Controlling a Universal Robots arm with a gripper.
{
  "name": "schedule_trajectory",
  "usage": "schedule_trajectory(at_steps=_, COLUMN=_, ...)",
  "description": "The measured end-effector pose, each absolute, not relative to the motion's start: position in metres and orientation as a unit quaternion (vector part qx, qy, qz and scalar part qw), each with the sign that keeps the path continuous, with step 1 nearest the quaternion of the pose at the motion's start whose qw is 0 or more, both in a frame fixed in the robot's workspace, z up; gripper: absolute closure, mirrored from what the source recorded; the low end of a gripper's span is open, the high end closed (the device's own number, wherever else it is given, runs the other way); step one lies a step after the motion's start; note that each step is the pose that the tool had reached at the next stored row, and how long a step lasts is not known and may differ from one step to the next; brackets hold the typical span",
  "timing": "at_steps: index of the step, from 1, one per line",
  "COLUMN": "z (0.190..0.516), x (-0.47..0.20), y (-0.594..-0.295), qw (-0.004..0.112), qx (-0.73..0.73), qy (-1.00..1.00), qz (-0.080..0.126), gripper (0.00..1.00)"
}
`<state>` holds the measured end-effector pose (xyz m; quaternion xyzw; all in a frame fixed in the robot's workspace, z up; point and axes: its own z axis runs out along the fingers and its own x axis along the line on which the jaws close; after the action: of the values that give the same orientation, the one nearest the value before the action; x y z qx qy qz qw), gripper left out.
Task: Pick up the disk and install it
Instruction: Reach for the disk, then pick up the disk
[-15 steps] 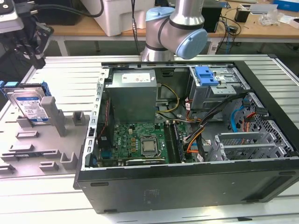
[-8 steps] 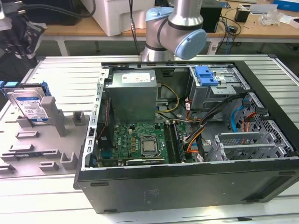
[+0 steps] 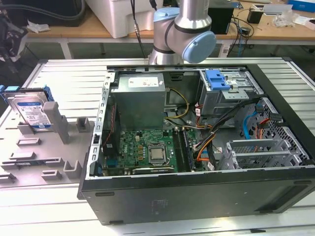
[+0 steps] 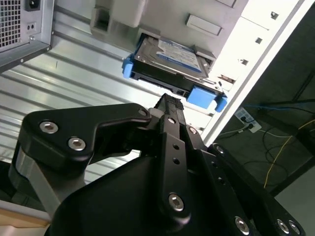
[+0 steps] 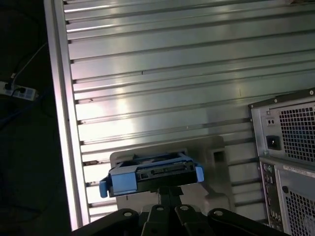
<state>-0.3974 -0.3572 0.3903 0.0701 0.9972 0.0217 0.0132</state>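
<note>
Well, the disk [image 3: 22,101] leans in its grey holder [image 3: 60,123], white-and-blue label [image 3: 35,115] showing — gripper [image 4: 170,102] closed, empty.

A robotics lab or workshop is indicated: an opened computer case [image 3: 197,199] is laid on a ribbed aluminium desk [image 3: 69,73] (cable-strewn worktops [image 3: 275,33] are seen behind).

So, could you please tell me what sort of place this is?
Probably a robotics lab's computer-assembly bench: a robot arm by an open computer case on a ribbed metal table, the disk propped in a grey fixture, and cluttered workbenches behind.
</note>
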Motion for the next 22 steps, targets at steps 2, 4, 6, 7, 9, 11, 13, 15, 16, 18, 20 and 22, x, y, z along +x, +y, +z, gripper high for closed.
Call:
schedule_trajectory(at_steps=2, z=0.39, x=-0.403, y=-0.356, qw=0.013, qx=0.072, qy=0.997, qz=0.022, gripper=0.89)
schedule_trajectory(at_steps=4, z=0.39, x=-0.408, y=-0.355, qw=0.013, qx=0.073, qy=0.997, qz=0.022, gripper=0.89)
schedule_trajectory(at_steps=6, z=0.39, x=-0.415, y=-0.354, qw=0.013, qx=0.075, qy=0.997, qz=0.022, gripper=0.89)
schedule_trajectory(at_steps=7, z=0.39, x=-0.417, y=-0.354, qw=0.013, qx=0.075, qy=0.997, qz=0.022, gripper=0.89)
schedule_trajectory(at_steps=9, z=0.39, x=-0.422, y=-0.353, qw=0.013, qx=0.076, qy=0.997, qz=0.022, gripper=0.89)
schedule_trajectory(at_steps=11, z=0.39, x=-0.423, y=-0.353, qw=0.013, qx=0.076, qy=0.997, qz=0.022, gripper=0.89)
schedule_trajectory(at_steps=13, z=0.39, x=-0.423, y=-0.353, qw=0.013, qx=0.076, qy=0.997, qz=0.022, gripper=0.89)
schedule_trajectory(at_steps=15, z=0.39, x=-0.423, y=-0.353, qw=0.013, qx=0.076, qy=0.997, qz=0.022, gripper=0.89)
schedule_trajectory(at_steps=16, z=0.39, x=-0.423, y=-0.353, qw=0.013, qx=0.076, qy=0.997, qz=0.022, gripper=0.89)
schedule_trajectory(at_steps=18, z=0.39, x=-0.423, y=-0.353, qw=0.013, qx=0.076, qy=0.997, qz=0.022, gripper=0.89)
schedule_trajectory(at_steps=20, z=0.39, x=-0.423, y=-0.353, qw=0.013, qx=0.077, qy=0.997, qz=0.022, gripper=0.89)
schedule_trajectory(at_steps=22, z=0.39, x=-0.423, y=-0.353, qw=0.013, qx=0.077, qy=0.997, qz=0.022, gripper=0.89)
